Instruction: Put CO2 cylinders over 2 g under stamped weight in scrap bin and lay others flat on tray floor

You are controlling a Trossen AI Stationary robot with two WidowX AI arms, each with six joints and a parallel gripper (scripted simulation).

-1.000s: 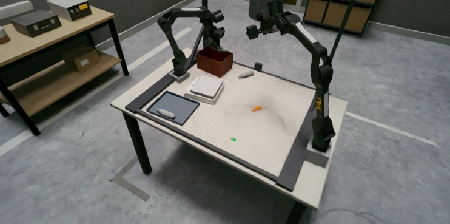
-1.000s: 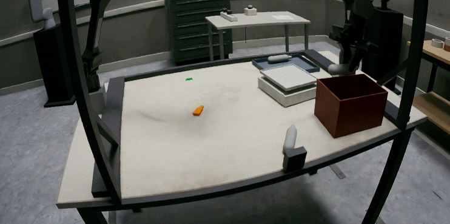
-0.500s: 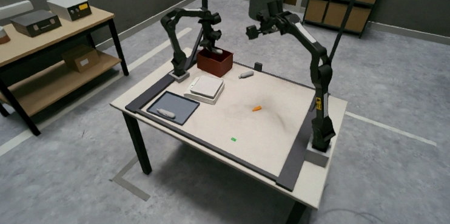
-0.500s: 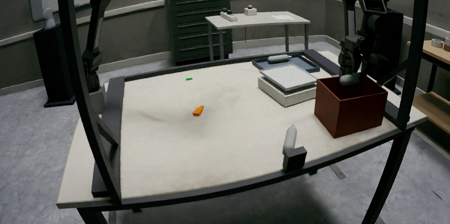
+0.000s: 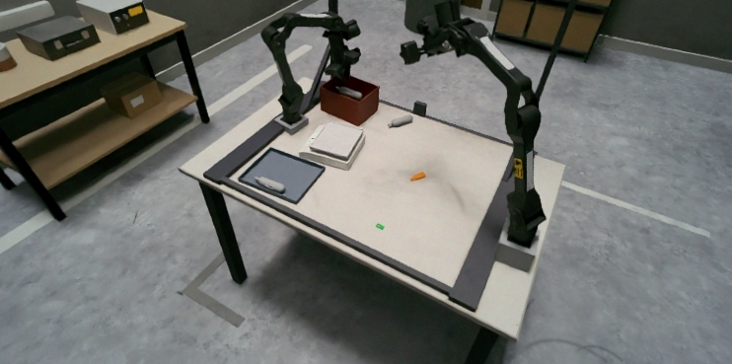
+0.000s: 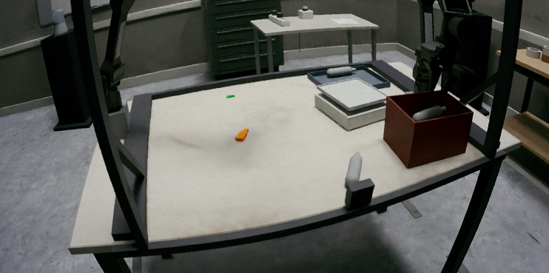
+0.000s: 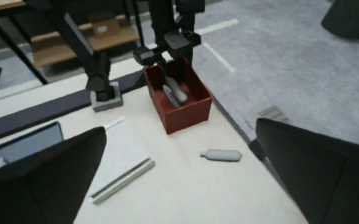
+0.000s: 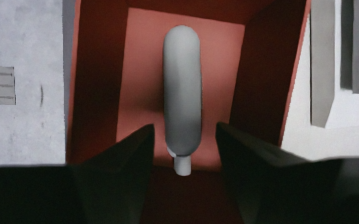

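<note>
The red scrap bin (image 5: 349, 100) stands at the table's far corner. My right gripper (image 5: 340, 72) hovers just above it with its fingers parted. A grey CO2 cylinder (image 8: 182, 112) is falling below them near the bin's rim, clear of both fingers; it also shows in the exterior view (image 6: 428, 112). In the left wrist view the bin (image 7: 178, 97) seems to hold two grey cylinders. Another cylinder (image 5: 401, 120) lies on the mat beside the bin. One cylinder (image 5: 269, 184) lies flat in the blue tray (image 5: 281, 174). My left gripper (image 5: 409, 51) is open and empty, high above the table.
The white scale (image 5: 335, 142) sits between tray and bin with nothing on it. A small dark block (image 6: 359, 192) stands at the mat's edge near the loose cylinder. An orange scrap (image 5: 417, 176) and a green scrap (image 5: 381, 226) lie on the mat. Dark frame posts rise around the table.
</note>
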